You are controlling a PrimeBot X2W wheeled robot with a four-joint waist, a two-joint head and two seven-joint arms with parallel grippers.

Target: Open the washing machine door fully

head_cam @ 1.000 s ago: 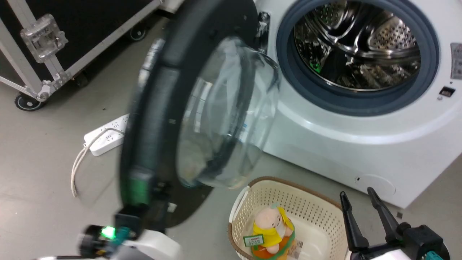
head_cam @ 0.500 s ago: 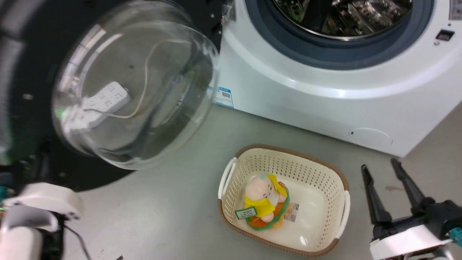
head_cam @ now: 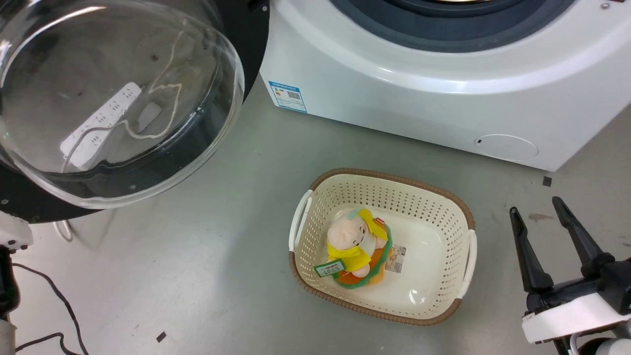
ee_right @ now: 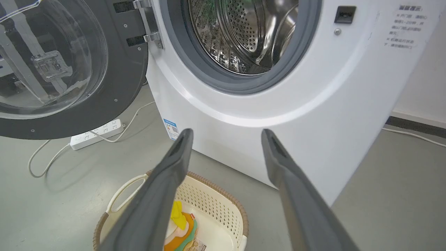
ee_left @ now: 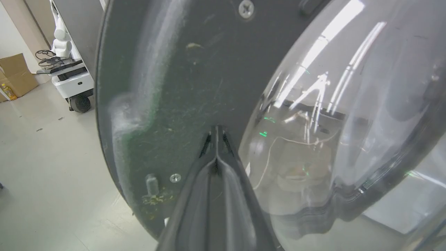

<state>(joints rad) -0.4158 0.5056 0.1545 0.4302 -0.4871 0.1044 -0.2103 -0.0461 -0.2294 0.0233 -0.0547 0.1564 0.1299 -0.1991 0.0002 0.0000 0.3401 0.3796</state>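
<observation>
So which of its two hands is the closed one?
The left hand: its two fingers are pressed together, tips at the black ring of the washing machine door. The right hand, beside the basket, has its fingers spread wide apart.

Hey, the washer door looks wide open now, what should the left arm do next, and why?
Probably ease the left pincer back off the washing machine door: shut, its tips sit at the door's black inner face, and the right wrist view shows the door swung wide.
</observation>
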